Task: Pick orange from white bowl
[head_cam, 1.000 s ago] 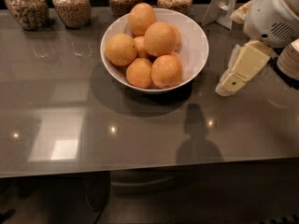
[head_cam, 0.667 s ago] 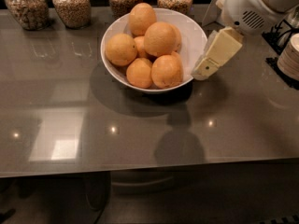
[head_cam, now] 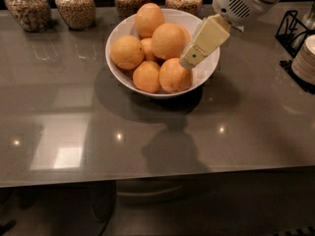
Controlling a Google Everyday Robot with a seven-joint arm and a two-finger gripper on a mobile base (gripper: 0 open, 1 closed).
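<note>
The white bowl (head_cam: 121,75) stands on the grey table toward the back, holding several oranges. The large top orange (head_cam: 169,40) sits in the middle of the pile; another (head_cam: 174,76) lies at the front right. My gripper (head_cam: 189,60) comes in from the upper right, its cream finger (head_cam: 205,41) reaching over the bowl's right side, tip just above the front-right orange and beside the top one. It holds nothing that I can see.
Several glass jars of grain (head_cam: 75,6) line the back edge of the table behind the bowl. A black wire rack (head_cam: 293,28) and a stack of white plates (head_cam: 305,58) stand at the right edge. The table's front edge runs across below.
My gripper has moved left from beside the bowl to over its right side, close to the oranges. The bowl and oranges have not moved.
</note>
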